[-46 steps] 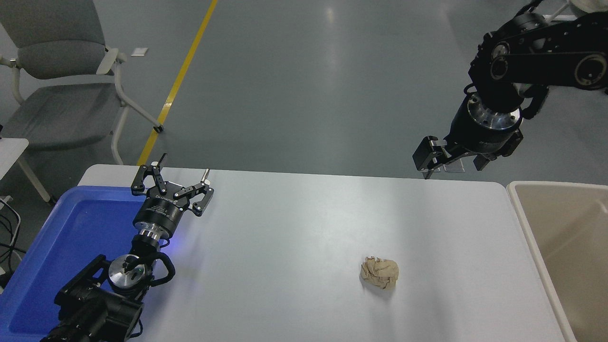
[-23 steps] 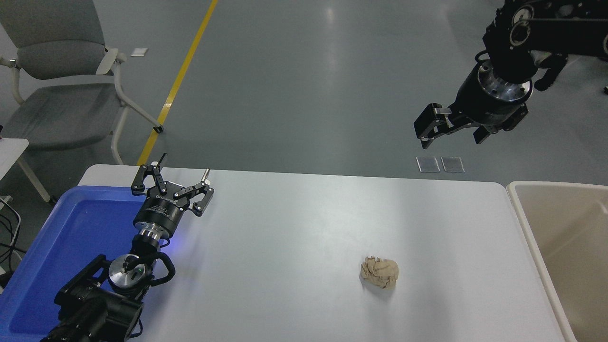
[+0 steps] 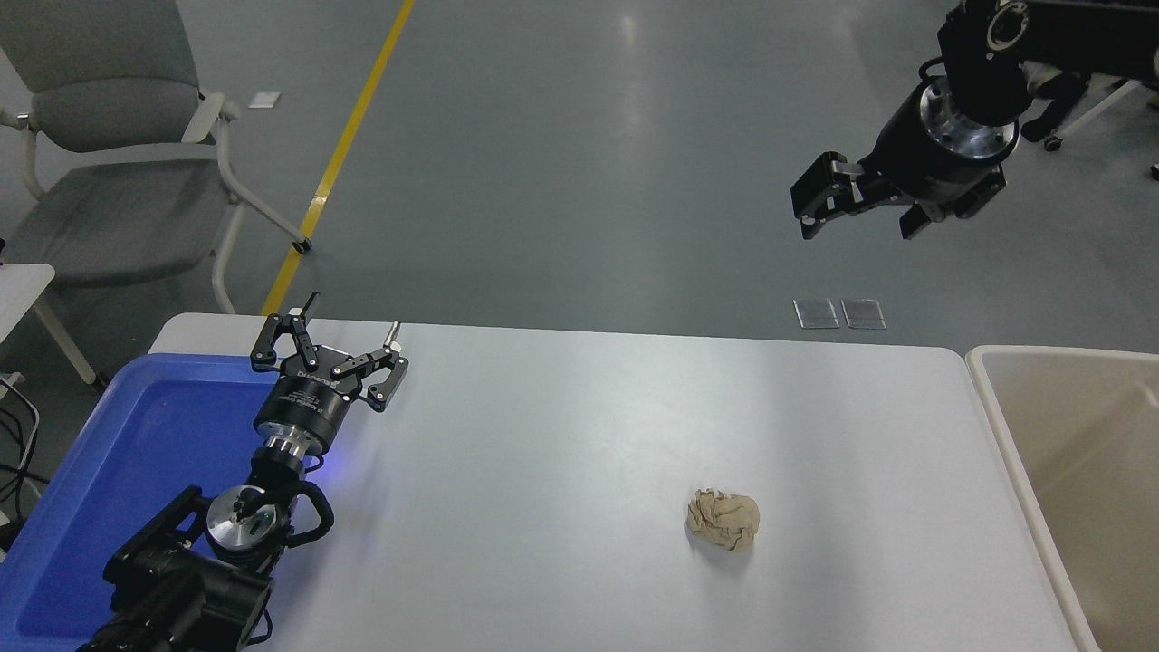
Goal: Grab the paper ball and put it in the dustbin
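Right claw [image 3: 856,204]: held high in the upper right, over the floor beyond the bench's far edge, well apart from everything on the bench. Its fingers are seen spread, with nothing between them.

Left claw [image 3: 330,349]: parked at the lower left, at the inner edge of the blue tray [image 3: 109,471], fingers splayed and empty.

Paper ball [image 3: 723,520]: a crumpled tan wad, found alone on the white bench [image 3: 561,435], right of centre and toward the near edge, well away from the dustbin [image 3: 996,398], with bare bench between.

Handling, as judged: very light, soft and easily crushed, not fragile. The creased surface is expected to give friction enough, so slipping is thought unlikely; being pushed along the smooth bench by one finger is the greater risk. A hold across the widest part of the lump, from above with the fingers well spread and lowered to either side, is recommended. Gentle closing should suffice.

Dustbin: a cream bin with a thick pale rim, set against the bench's right end, its mouth uncovered, only partly in view.

Writing: small white print is seen on the body of the left claw, too small to be read. No other labels are legible.
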